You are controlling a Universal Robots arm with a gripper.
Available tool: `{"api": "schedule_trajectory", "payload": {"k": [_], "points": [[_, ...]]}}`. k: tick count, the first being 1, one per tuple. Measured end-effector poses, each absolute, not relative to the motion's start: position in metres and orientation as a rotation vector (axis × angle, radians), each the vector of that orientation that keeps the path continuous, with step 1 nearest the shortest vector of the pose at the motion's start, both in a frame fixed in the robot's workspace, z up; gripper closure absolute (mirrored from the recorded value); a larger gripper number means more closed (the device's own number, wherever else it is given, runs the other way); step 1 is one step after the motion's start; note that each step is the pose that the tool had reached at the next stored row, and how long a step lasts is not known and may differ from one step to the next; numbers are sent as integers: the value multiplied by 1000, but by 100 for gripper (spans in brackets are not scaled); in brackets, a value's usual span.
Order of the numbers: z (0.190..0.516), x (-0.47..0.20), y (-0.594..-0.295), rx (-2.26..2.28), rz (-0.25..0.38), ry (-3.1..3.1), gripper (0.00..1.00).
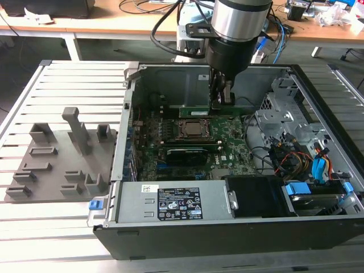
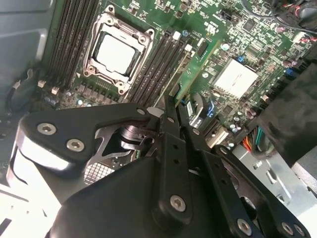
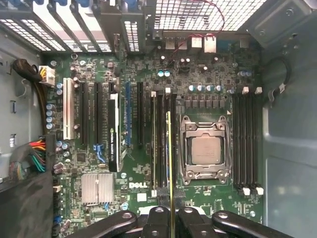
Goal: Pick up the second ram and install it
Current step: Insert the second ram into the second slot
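Gripper (image 3: 171,218) clamped on second ram (image 3: 169,153) — stick edge-on over memory slots (image 3: 161,144) beside processor socket (image 3: 205,148). Risk: slight misalignment with slot — board jams or bends under push.

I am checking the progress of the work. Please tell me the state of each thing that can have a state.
gripper: shut on the second ram
second ram: held on edge, over the slots beside the CPU socket
CPU socket: frame closed, chip in place
computer case: side open
black card: seated on the motherboard
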State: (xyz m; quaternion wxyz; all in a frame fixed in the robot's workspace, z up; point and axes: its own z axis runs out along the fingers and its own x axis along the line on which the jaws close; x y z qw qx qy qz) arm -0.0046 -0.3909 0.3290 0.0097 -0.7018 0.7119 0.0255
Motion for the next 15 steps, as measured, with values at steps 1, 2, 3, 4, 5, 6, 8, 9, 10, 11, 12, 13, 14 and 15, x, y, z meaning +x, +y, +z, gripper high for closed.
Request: {"api": "schedule_trajectory", "payload": {"k": [1, 2, 3, 4, 5, 6, 8, 9, 10, 11, 12, 13, 14, 15], "points": [[328, -6, -391, -2191, 80, 2223, 86], [327, -8, -391, -2191, 80, 2223, 86], [326, -10, -391, -2191, 80, 2223, 86], [325, -14, -391, -2191, 80, 2223, 86], [324, -17, -391, -2191, 79, 2223, 86], [323, -20, -391, -2191, 79, 2223, 86], [321, -20, -391, -2191, 79, 2223, 86], [320, -20, -391, -2191, 79, 2223, 86], [320, -20, -391, -2191, 79, 2223, 86], [319, -20, -391, -2191, 79, 2223, 86], [319, -20, -391, -2191, 79, 2223, 86], [318, -20, -391, -2191, 79, 2223, 86], [317, -20, -391, -2191, 79, 2223, 86], [316, -20, -391, -2191, 80, 2223, 86]]}}
